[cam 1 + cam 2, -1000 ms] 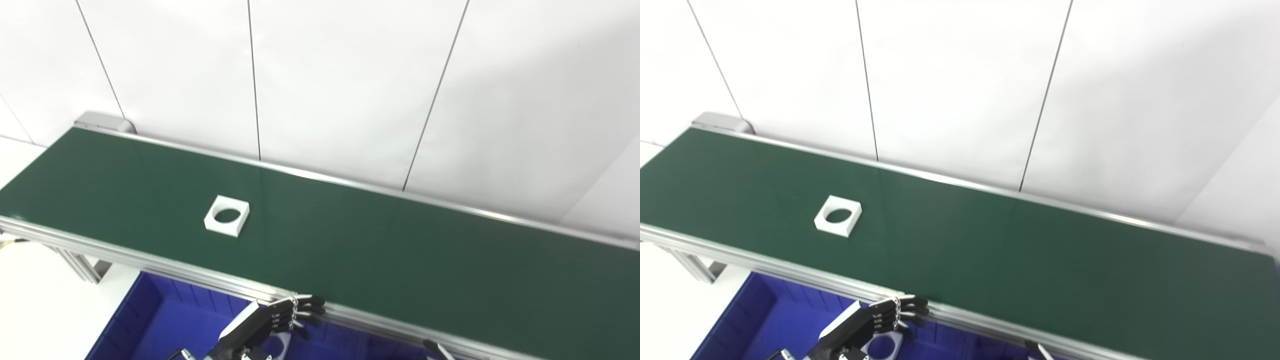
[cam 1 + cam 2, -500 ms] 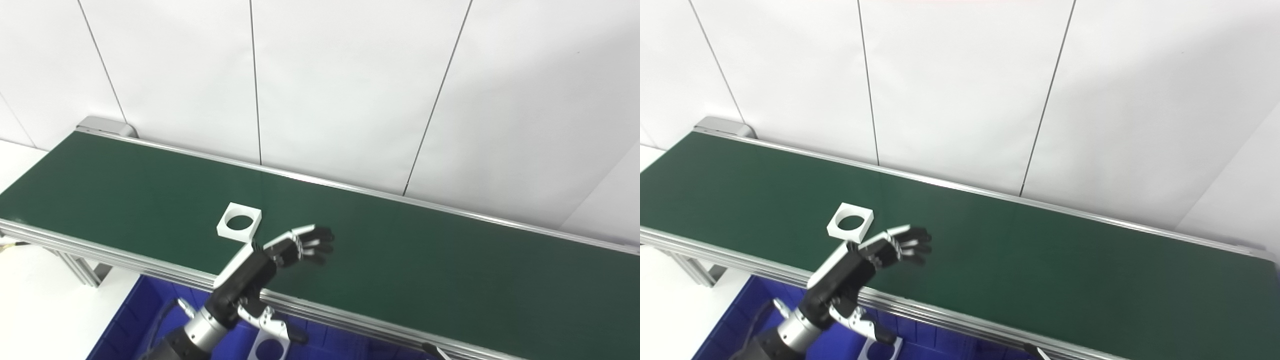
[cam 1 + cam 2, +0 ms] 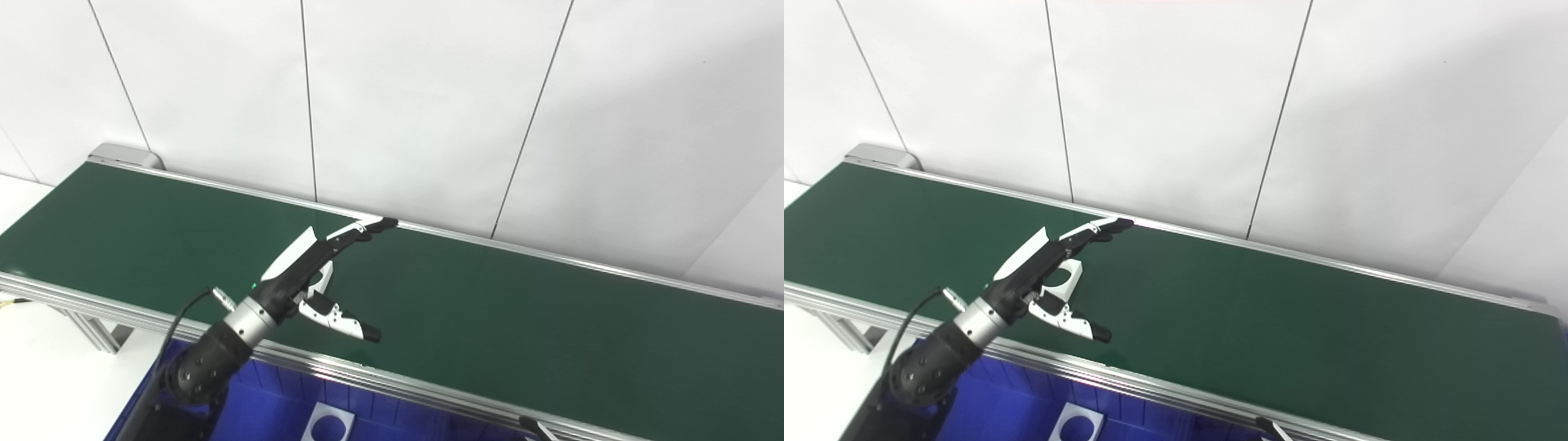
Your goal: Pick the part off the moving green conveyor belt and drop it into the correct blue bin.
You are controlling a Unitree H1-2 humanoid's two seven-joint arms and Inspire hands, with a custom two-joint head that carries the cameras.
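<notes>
Conveyor belt (image 3: 490,306), dark green with silver rails, runs diagonally from upper left to lower right in front of a white panelled wall (image 3: 429,92). Most of its surface to the right of the arm is bare green, and the stretch to the left toward the grey end cap (image 3: 125,153) is bare as well. Below the near rail sits the blue bin (image 3: 269,410), partly cut off by the bottom edge; a white square piece with a round hole (image 3: 327,424) already lies inside it.

Left hand (image 3: 312,263) reaches over the belt from the lower left, its fingers (image 3: 367,226) stretched straight toward the far rail and its thumb (image 3: 343,321) splayed wide toward the near rail, so the hand is spread open and holds nothing. The white part (image 3: 1062,277), a square with a round hole, lies flat on the belt directly under the palm. The right eye view shows its hole and right corner clearly between fingers and thumb; the left eye view shows only a sliver of it (image 3: 323,277) behind the palm.

A thin dark tip at the bottom right (image 3: 531,424) is all that shows on the right arm's side; the right hand itself is out of frame. No writing or labels can be read anywhere.
</notes>
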